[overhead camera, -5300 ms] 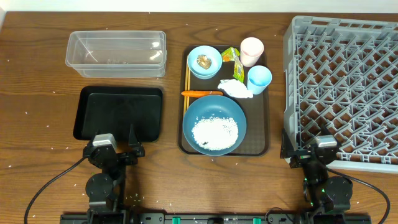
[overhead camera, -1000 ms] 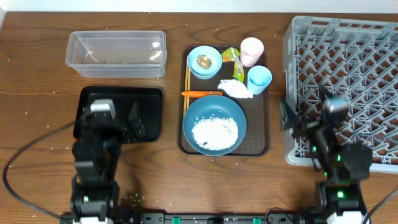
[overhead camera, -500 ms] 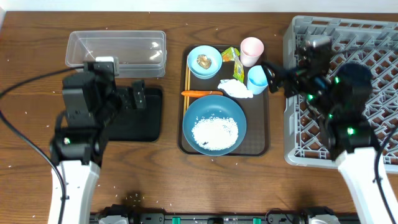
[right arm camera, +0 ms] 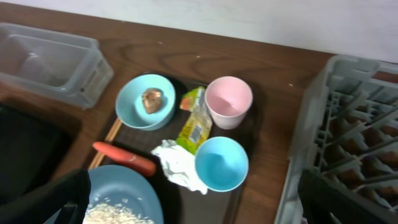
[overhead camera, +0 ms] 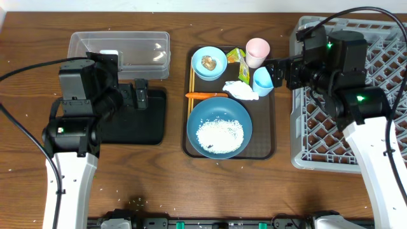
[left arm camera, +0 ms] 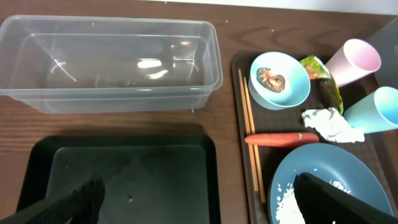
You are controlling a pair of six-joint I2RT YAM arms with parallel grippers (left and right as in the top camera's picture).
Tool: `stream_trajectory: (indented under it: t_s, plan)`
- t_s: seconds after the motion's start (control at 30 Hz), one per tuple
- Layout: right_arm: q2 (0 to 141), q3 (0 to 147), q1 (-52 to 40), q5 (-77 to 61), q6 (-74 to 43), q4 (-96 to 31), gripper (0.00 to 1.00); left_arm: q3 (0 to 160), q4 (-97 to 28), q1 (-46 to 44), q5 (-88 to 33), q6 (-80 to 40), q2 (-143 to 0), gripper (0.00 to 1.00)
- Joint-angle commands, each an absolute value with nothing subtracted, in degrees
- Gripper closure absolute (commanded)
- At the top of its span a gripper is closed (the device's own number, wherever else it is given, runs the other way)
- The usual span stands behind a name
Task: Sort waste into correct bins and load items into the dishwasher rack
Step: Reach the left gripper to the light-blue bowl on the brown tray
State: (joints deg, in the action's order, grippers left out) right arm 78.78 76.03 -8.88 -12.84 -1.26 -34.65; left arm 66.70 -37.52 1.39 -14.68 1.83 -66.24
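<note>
While left claw (left arm camera: 199, 188) and right claw (right arm camera: 193, 186) gape empty, rice (overhead camera: 220, 133) lies in blue dish (overhead camera: 196, 116).

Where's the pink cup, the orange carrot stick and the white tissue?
pink cup (right arm camera: 229, 99), right wrist view, inside its open mouth.
orange carrot stick (left arm camera: 281, 138), left wrist view, middle of its length.
white tissue (overhead camera: 241, 91), overhead view, centre of the crumple.

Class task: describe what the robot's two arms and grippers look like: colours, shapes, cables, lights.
Both arms match: the left arm and right arm have smooth white links topped by boxy black joint housings with small green lights. Thin black cables loop off each. The left gripper and right gripper are black, with tapered fingers.
</note>
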Motion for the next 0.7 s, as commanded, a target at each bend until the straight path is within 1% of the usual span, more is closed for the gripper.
stream_trajectory:
  t_s: [0.0,0.1,0.17,0.27,0.37,0.5,0.67]
  plan:
    - [80.07,76.97,-9.43,-12.16,-1.74,-33.21,0.01,67.61,-37.65,1.19,-15.09,1.23,-66.24,0.02]
    - [80.18,76.97,-9.45,-17.06,-1.87,-31.29,0.01,67.61,-37.45,1.21,-15.09,1.21,-67.0,0.02]
    - [80.18,76.97,-9.45,-17.41,-1.91,-30.11,0.01,67.64,-36.56,1.19,-16.27,1.23,-68.38,0.02]
    - [80.18,76.97,-9.45,-17.39,-1.91,-28.93,0.01,67.66,-32.38,0.64,-22.33,1.08,-71.81,0.02]
    - [80.18,76.97,-9.45,-17.39,-1.89,-29.41,0.01,69.01,-28.16,-2.0,-22.61,-0.27,-76.55,0.02]
    - [80.18,76.97,-9.45,-16.97,-1.87,-31.35,0.01,75.75,-26.28,-8.47,-16.43,0.1,-85.91,0.02]
    - [80.2,76.97,-9.45,-13.45,-1.87,-34.61,0.01,87.66,-26.68,-16.97,-6.07,4.19,-98.35,0.02]
